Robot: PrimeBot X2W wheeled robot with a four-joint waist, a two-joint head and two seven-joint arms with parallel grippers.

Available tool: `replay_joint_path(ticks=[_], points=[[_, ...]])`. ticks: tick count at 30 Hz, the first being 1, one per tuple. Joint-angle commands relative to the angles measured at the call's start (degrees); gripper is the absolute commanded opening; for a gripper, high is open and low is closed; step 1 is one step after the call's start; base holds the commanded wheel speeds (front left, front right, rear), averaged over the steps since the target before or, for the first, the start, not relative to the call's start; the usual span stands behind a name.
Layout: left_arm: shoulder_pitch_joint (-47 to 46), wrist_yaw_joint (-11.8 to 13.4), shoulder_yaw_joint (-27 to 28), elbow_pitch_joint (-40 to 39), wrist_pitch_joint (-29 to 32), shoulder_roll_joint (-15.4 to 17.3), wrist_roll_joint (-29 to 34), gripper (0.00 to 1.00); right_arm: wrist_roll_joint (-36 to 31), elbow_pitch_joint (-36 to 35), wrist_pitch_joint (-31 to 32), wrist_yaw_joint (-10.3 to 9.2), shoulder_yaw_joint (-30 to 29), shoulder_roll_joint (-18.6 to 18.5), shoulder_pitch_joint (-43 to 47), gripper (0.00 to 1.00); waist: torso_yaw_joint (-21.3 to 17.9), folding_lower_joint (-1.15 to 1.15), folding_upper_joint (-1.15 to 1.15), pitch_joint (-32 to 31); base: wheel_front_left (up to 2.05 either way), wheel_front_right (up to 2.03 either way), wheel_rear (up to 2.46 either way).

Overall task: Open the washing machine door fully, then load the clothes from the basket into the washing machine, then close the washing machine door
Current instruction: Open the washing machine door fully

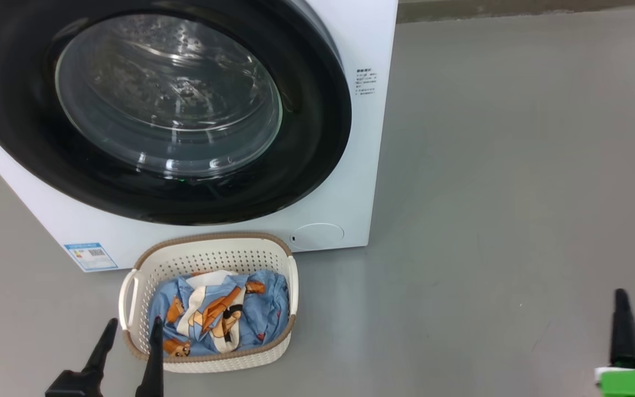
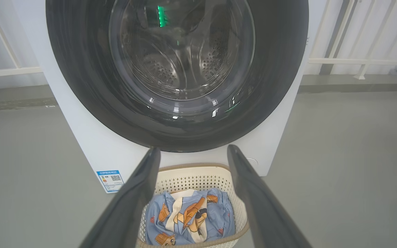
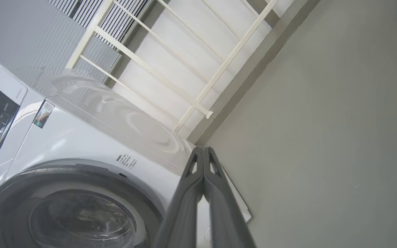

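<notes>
The white washing machine [image 1: 350, 182] stands on the grey floor, its round black-rimmed door [image 1: 152, 105] closed against the front. Right before it sits the cream basket [image 1: 210, 259] holding the light blue clothes [image 1: 224, 314] with orange bears. My left gripper [image 1: 133, 325] is open at the basket's near left rim, one fingertip over the clothes' edge. In the left wrist view the open left gripper [image 2: 193, 151] frames the basket [image 2: 191, 177], the clothes [image 2: 188, 215] and the door [image 2: 177, 69]. My right gripper [image 1: 620, 295] hovers over bare floor far to the right; its fingers [image 3: 203, 151] are pressed together, holding nothing.
A blue label sticker [image 1: 90, 256] and a small round hatch [image 1: 317, 235] mark the machine's lower front. A white railing [image 3: 191, 65] runs along the wall behind the machine. Open grey floor [image 1: 516, 165] stretches to the right of the machine.
</notes>
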Motion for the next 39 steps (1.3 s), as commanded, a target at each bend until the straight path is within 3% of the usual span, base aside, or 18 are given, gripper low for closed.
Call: replay_joint_path(ticks=[1, 11, 14, 19, 30, 39], points=[[-1.5, 0.3, 2.2, -1.8, -0.5, 0.8, 0.9, 1.00, 3.7, -0.9, -0.7, 0.09, 0.6, -1.9, -2.6, 0.00, 0.1, 0.00, 0.00, 0.6, 0.00, 0.00, 0.00], [-4.0, -0.3, 2.4, -2.7, -0.5, 0.8, 2.4, 1.00, 25.5, 0.7, -0.3, 0.09, -3.0, -7.4, -6.1, 0.00, 1.8, 0.00, 0.00, 4.2, 0.00, 0.00, 0.00], [-4.6, -0.4, 2.0, -3.0, -0.5, 0.8, 2.7, 1.00, 33.0, 1.2, 3.6, 0.09, -3.7, -9.3, -8.6, 0.00, 2.1, 0.00, 0.00, 5.6, 0.00, 0.00, 0.00], [-5.5, -0.5, 1.1, -3.4, -0.5, 0.8, 3.0, 1.00, 40.1, 3.7, 10.7, 0.09, -7.4, -11.6, -13.8, 0.00, 3.3, 0.00, 0.00, 7.9, 0.00, 0.00, 0.00], [-7.5, 0.2, -1.9, -5.1, -0.5, 0.8, 2.0, 1.00, 40.0, 10.6, 21.4, 0.09, -12.4, -13.8, -23.2, 0.00, 7.7, 0.00, 0.00, 12.6, 0.00, 0.00, 0.00], [-8.5, 1.5, -2.8, -8.1, -0.5, 0.8, 1.9, 1.00, 39.6, 8.4, 30.6, 0.09, -11.9, -13.6, -32.8, 0.00, 8.4, 0.00, 0.00, 19.0, 0.00, 0.00, 0.00]])
